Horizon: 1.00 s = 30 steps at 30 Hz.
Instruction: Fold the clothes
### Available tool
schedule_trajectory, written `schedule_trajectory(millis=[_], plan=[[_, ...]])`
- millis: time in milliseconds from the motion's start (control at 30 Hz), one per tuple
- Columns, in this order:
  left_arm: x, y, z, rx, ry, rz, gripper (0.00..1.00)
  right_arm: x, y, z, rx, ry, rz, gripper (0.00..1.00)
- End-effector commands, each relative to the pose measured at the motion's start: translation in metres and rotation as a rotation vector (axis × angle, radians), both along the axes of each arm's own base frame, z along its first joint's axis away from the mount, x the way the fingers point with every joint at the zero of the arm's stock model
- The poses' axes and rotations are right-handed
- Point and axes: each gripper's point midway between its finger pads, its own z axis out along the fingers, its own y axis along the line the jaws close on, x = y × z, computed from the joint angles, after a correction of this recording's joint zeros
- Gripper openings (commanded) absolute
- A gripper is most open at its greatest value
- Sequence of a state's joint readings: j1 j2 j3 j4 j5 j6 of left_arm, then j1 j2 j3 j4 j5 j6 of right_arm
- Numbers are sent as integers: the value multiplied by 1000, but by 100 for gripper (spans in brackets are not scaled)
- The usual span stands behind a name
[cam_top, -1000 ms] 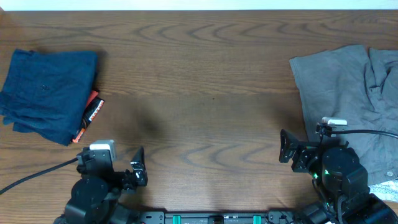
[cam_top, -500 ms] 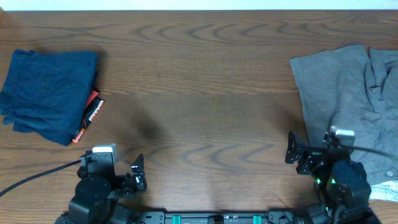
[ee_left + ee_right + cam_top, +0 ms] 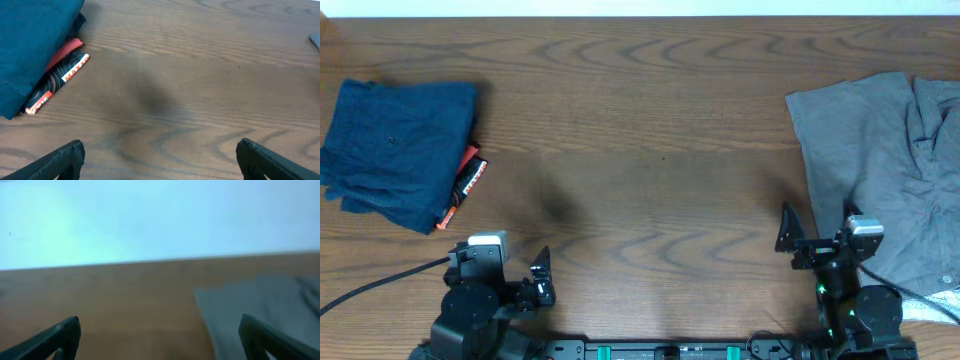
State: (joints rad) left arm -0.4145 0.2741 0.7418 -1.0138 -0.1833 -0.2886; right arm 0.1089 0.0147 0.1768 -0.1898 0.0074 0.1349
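A folded dark navy garment [image 3: 398, 150] lies at the far left of the wooden table; its edge also shows in the left wrist view [image 3: 35, 40]. An orange and black tag [image 3: 466, 185] sticks out from its right side and shows in the left wrist view [image 3: 57, 82]. My left gripper [image 3: 538, 280] is open and empty near the front edge, right of the garment; its fingers show in the left wrist view [image 3: 160, 160]. My right gripper [image 3: 788, 240] is open and empty beside the grey clothes [image 3: 885, 170], tilted up; its fingers show in the right wrist view [image 3: 160, 337].
The grey clothes lie spread and rumpled at the right edge of the table, blurred in the right wrist view [image 3: 260, 310]. A black cable [image 3: 370, 280] runs from the left arm. The table [image 3: 650, 120] is brown wood.
The right arm has tilted its gripper up. The left arm has shifted slightly back. The clothes have not moved.
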Motion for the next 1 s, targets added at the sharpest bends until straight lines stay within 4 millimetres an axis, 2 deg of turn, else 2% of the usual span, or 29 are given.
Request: schedule_trajectory(millis=[0, 67, 200, 233, 300, 967], plan=[[0, 1, -1, 2, 1, 6, 98, 5, -5, -5, -145, -47, -17, 99], [0, 1, -1, 2, 1, 6, 98, 8, -7, -13, -167, -51, -24, 99], [0, 1, -1, 2, 1, 6, 98, 13, -6, -49, -151, 19, -14, 99], [0, 1, -1, 2, 1, 6, 98, 13, -6, -53, -148, 34, -13, 99], [0, 1, -1, 2, 1, 6, 98, 13, -6, -49, -148, 19, -13, 99], [0, 1, -1, 2, 1, 6, 98, 13, -5, -52, -148, 31, -8, 99]])
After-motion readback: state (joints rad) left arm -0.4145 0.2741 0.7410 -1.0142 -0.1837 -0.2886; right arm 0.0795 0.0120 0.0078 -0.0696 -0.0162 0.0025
